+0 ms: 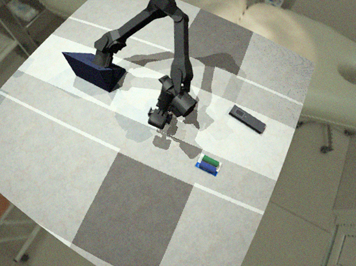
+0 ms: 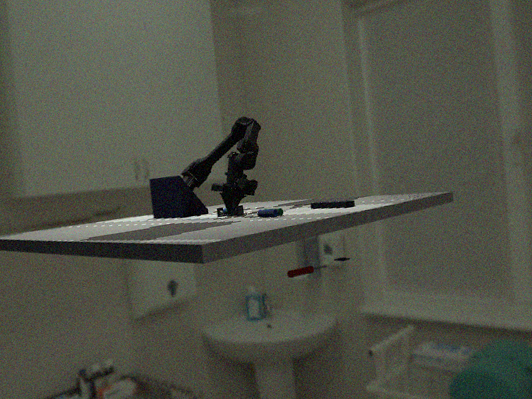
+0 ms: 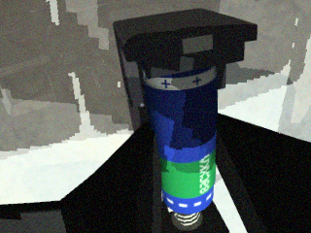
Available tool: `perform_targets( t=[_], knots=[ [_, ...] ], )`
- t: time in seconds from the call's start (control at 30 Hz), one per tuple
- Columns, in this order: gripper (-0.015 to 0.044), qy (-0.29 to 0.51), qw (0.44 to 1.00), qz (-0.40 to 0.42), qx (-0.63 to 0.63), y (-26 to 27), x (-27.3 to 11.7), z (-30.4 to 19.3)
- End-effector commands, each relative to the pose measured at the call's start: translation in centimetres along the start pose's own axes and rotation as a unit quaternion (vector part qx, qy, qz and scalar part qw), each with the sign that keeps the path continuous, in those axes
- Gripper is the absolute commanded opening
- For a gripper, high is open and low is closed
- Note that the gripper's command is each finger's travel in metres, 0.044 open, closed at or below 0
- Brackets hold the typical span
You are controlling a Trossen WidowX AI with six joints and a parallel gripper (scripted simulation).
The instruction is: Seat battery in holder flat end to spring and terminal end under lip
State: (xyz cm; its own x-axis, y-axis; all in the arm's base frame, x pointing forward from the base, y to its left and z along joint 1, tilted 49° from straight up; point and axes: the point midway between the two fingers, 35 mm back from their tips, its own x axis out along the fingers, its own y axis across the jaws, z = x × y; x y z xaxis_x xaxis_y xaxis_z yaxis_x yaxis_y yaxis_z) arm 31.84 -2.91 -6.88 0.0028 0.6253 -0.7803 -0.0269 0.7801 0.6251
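The blue and green battery point(image 3: 182, 121) stands lengthwise in the black holder point(image 3: 233, 30) in the wrist view. Its plus-marked terminal end is at the lip, which hides the nub. Its flat end is at the coil spring point(image 3: 187, 220), which shows just beyond it. My gripper point(image 3: 181, 128) point(image 2: 233, 213) is shut on the battery, one dark finger on each side. Whether the battery lies fully flat on the holder's floor cannot be told. In the exterior view the fingertips are down at the holder, at table level. In the top view the arm mostly hides battery and holder.
A small blue and white case point(image 1: 216, 174) with a green and a blue cell lies right of the gripper in the top view. A dark remote-like block point(image 1: 247, 119) point(image 2: 333, 204) lies farther right. The arm's dark blue base point(image 1: 93, 72) point(image 2: 172, 198) is at the left.
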Motion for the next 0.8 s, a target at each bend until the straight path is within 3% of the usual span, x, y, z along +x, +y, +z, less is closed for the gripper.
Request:
perform_targets(
  t=[0.0,0.43,0.57,0.77],
  knots=[
    [0.0076,-0.002,1.0,0.0,0.001,0.02,-0.17,0.22],
    [0.0076,-0.001,1.0,0.0,0.001,0.04,-0.11,0.23],
    [0.0178,-0.001,1.0,0.0,0.001,0.04,-0.11,0.23],
    [0.0178,0.0,1.0,0.0,0.0,-0.07,-0.76,0.12]
  ],
)
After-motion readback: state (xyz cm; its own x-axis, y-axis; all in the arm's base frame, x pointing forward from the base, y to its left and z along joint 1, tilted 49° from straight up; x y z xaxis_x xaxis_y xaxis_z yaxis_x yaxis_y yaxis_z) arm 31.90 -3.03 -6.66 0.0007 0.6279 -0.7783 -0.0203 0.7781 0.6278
